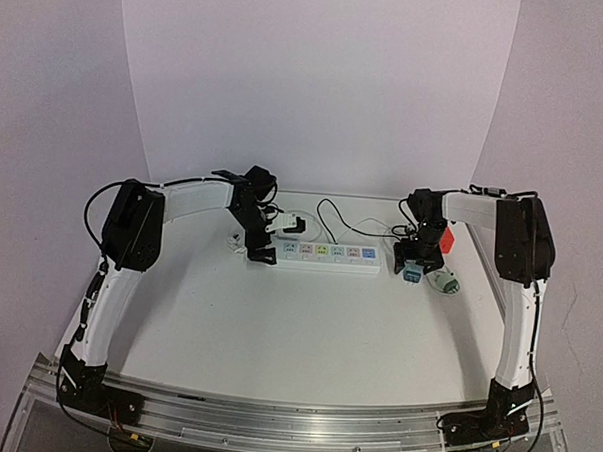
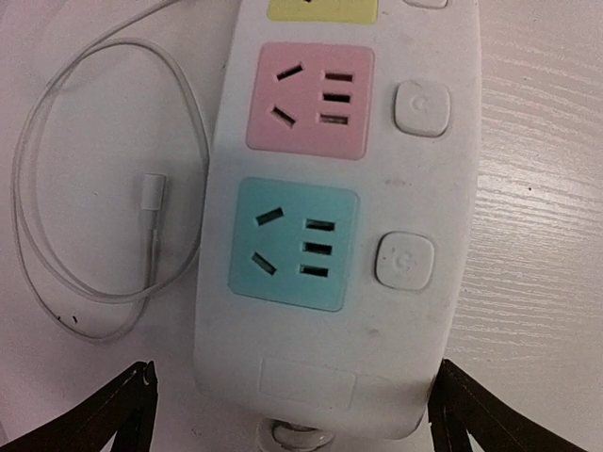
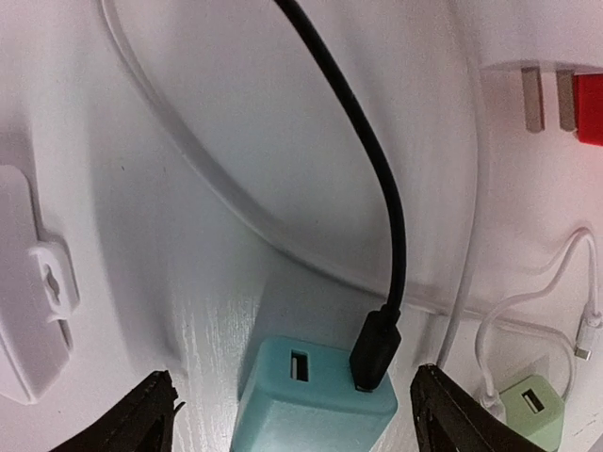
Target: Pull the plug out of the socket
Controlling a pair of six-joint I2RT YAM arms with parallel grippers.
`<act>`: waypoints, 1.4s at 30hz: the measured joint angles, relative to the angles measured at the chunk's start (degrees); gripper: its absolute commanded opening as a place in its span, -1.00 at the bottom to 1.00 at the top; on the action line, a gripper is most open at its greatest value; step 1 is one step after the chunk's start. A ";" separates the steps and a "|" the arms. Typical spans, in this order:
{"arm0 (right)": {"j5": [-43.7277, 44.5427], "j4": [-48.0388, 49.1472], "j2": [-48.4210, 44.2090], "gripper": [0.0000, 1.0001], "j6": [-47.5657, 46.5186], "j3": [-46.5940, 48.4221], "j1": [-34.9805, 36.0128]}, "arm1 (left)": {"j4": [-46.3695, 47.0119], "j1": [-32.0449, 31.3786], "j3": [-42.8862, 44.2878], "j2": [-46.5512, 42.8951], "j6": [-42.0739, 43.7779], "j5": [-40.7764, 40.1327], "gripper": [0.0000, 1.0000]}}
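Note:
The socket (image 1: pixel 315 254) is a long white strip with coloured outlets lying across the middle of the table; every outlet I can see is bare. My left gripper (image 1: pixel 263 252) stands open astride its left end, with a black finger on either side of the socket (image 2: pixel 339 188) in the left wrist view (image 2: pixel 292 419). The plug (image 3: pixel 316 400) is a teal block with a black cable (image 3: pixel 391 217) in one of its ports. It rests on the table right of the strip, plug (image 1: pixel 411 275). My right gripper (image 3: pixel 292 414) is open around it, with a gap on each side.
A thin white cable (image 2: pixel 151 193) lies looped beside the strip's left end. Near the plug are a green adapter (image 3: pixel 528 405), a red-and-white adapter (image 3: pixel 589 108) and more white cables. The green adapter (image 1: pixel 445 285) sits near the table's right edge.

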 measured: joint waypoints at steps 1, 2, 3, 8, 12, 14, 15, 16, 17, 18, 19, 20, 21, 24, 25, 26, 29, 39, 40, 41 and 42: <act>-0.07 -0.06 -0.02 0.89 -0.28 0.46 0.00 | -0.37 0.00 0.59 0.00 -0.11 0.33 0.99; -0.13 0.00 -0.02 0.90 -0.46 0.91 0.00 | -0.67 0.00 0.95 0.00 -0.20 0.50 0.99; -0.14 0.04 -0.09 0.91 -0.61 1.27 0.00 | -0.84 0.00 1.07 0.00 -0.24 0.65 0.99; -0.14 0.03 -2.27 0.95 -1.81 1.93 0.00 | -2.95 0.02 1.10 0.00 -0.54 1.40 0.99; 0.26 0.19 -7.09 0.96 -3.52 1.89 -0.06 | -5.45 0.15 1.15 -0.22 -2.39 2.96 0.99; 0.75 2.60 -11.25 0.95 -4.25 0.26 -0.33 | -6.56 0.53 1.02 -1.18 -4.41 4.60 0.99; 0.80 4.64 -14.06 0.94 -4.46 -1.67 -0.51 | -6.36 0.95 0.43 -2.35 -5.52 5.54 0.99; 0.73 6.85 -17.02 0.93 -4.57 -3.98 -0.83 | -5.81 1.55 -0.60 -4.05 -6.68 6.43 0.99; 0.35 9.64 -20.33 0.92 -4.54 -7.06 -1.48 | -4.90 2.38 -2.30 -6.46 -7.91 7.22 0.99; -0.25 12.55 -23.84 0.91 -4.33 -10.59 -2.57 | -3.46 3.54 -4.90 -9.74 -9.37 7.95 0.99; -0.82 15.28 -27.14 0.91 -4.02 -13.97 -3.87 | -1.84 4.92 -8.03 -13.59 -11.04 8.62 0.99; -1.07 17.76 -29.30 0.91 -3.77 -16.42 -5.30 | -0.39 6.31 -10.51 -16.91 -12.32 8.82 0.99; -1.39 21.29 -31.62 0.92 -3.34 -19.43 -7.01 | 1.99 7.91 -13.70 -20.88 -14.16 8.97 0.99; -1.34 31.00 -36.79 0.96 -2.17 -28.96 -11.37 | 8.87 13.21 -22.34 -31.49 -20.63 8.63 0.99; -1.30 34.79 -38.67 0.97 -1.78 -33.28 -12.47 | 11.70 15.22 -25.72 -34.89 -23.58 8.19 0.99; -1.21 38.18 -40.58 0.97 -1.45 -37.59 -13.26 | 14.23 17.21 -28.87 -37.92 -26.63 7.70 0.99; -0.38 47.32 -46.16 0.97 -1.26 -49.63 -14.05 | 21.67 23.11 -38.36 -45.02 -36.23 6.04 0.99; 5.62 66.32 -64.69 0.97 -3.40 -78.70 -13.99 | 35.05 30.76 -74.13 -57.91 -53.35 -5.08 0.99; 5.89 67.28 -66.00 0.97 -3.48 -80.44 -13.99 | 36.09 30.62 -76.20 -58.72 -54.05 -6.99 0.99; 6.03 68.05 -67.15 0.97 -3.55 -81.91 -13.99 | 37.14 30.58 -77.74 -59.40 -54.56 -8.70 0.99; 6.04 68.47 -67.82 0.97 -3.63 -82.68 -13.99 | 38.26 30.62 -79.01 -59.91 -54.89 -10.41 0.99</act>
